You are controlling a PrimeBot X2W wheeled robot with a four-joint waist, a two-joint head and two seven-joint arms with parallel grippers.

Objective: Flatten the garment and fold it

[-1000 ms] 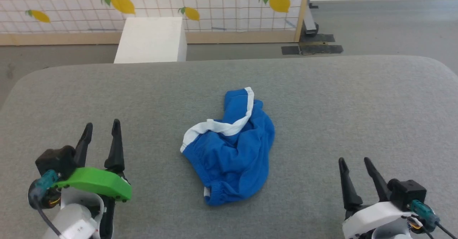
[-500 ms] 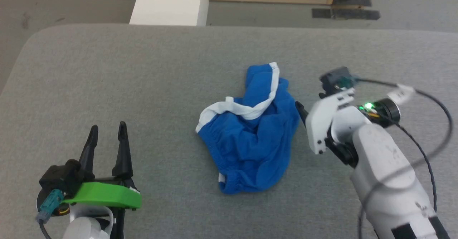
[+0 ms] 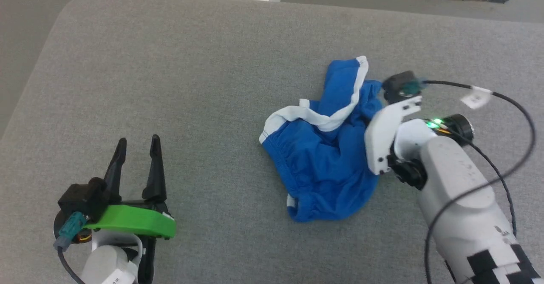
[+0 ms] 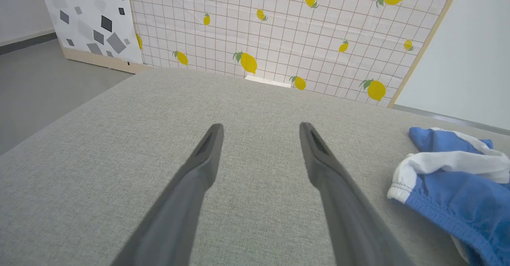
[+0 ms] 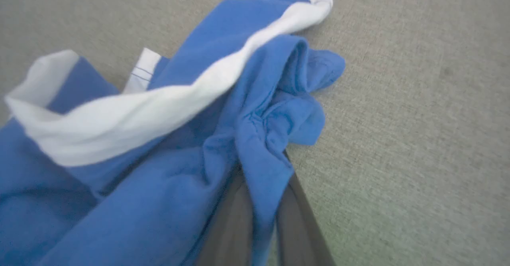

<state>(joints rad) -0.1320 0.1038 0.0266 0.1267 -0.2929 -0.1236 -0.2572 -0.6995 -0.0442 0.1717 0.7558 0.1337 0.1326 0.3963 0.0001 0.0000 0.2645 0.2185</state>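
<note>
While the garment (image 3: 323, 165) lies crumpled right of centre on the grey surface (image 3: 170, 63), white waistband (image 3: 329, 122) twisted across its far half, the right gripper (image 5: 263, 186) is at its right edge. Its fingers are close together, with a blue fold clamped between them. Left gripper (image 3: 139, 141) is at near left, fingers apart, holding nothing, well apart from the garment.

light: bright, even, diffuse throughout
shadows: soft, faint beneath the garment (image 3: 327, 156)
blur: right wrist view soft, its fingers (image 5: 227, 234) out of focus
distortion: left wrist view stretches toward edges
</note>
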